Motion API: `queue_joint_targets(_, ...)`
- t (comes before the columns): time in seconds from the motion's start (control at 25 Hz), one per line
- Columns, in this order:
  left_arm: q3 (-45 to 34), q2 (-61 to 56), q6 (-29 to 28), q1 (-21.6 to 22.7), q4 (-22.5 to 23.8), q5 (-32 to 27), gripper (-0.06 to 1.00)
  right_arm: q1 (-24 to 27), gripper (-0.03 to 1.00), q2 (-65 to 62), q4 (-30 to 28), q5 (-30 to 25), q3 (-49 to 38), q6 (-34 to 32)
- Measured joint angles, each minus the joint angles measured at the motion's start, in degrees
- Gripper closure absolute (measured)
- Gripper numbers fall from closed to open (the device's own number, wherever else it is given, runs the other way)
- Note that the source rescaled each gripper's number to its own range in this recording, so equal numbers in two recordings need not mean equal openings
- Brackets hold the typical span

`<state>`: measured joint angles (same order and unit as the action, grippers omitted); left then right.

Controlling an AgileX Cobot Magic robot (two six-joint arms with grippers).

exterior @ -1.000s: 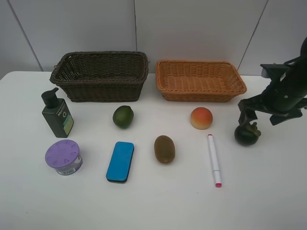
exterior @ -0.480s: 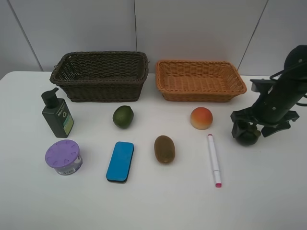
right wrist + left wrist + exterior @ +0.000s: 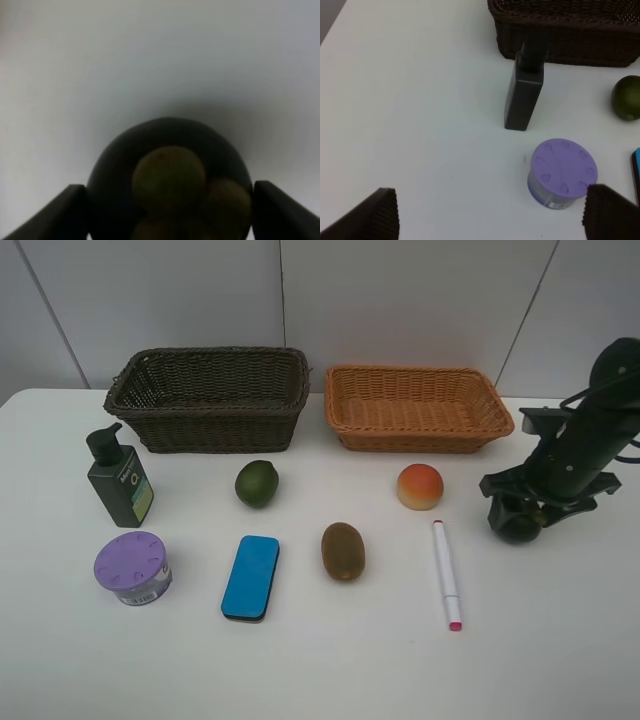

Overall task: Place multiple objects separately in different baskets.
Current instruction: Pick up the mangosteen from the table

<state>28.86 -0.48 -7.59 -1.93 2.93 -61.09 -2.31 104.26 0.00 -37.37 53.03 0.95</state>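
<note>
Far right on the smooth white surface (image 3: 560, 630), right claw (image 3: 517, 518) clamped on round dark mangosteen (image 3: 165, 195), left claw (image 3: 492, 215) spread wide, dark woven wicker basket (image 3: 210, 428), shallower orange wicker basket (image 3: 415, 439) behind

I'm driving this rig remotely in what reads as a robotics test lab: a plain white table (image 3: 560, 640) against pale wall panels (image 3: 400, 290), a dark basket (image 3: 210, 425) and an orange basket (image 3: 420, 427) at the table's far edge, and a black robot arm (image 3: 590, 435) over its right end.

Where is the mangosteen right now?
In the exterior high view, the mangosteen is far right on the table, flanked by the right gripper, right of the marker and peach.
</note>
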Motion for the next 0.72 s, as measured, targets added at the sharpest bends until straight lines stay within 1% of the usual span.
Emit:
queue_joint_targets(0.04, 0.0, 0.0, 0.0, 0.0, 0.0, 0.0, -0.03, 0.0, 0.24, 0.0, 0.0, 0.0, 0.0, 0.0)
queue_joint_targets(0.48, 0.0, 0.0, 0.0, 0.0, 0.0, 0.0, -0.03, 0.0, 0.24, -0.1, 1.4, -0.1, 0.0, 0.0)
queue_joint_targets(0.6, 0.0, 0.0, 0.0, 0.0, 0.0, 0.0, -0.03, 0.0, 0.24, -1.0, 1.8, -1.3, 0.7, 0.0)
queue_joint_targets(0.72, 0.0, 0.0, 0.0, 0.0, 0.0, 0.0, -0.03, 0.0, 0.24, -3.7, 2.3, -4.2, 3.6, 0.0)
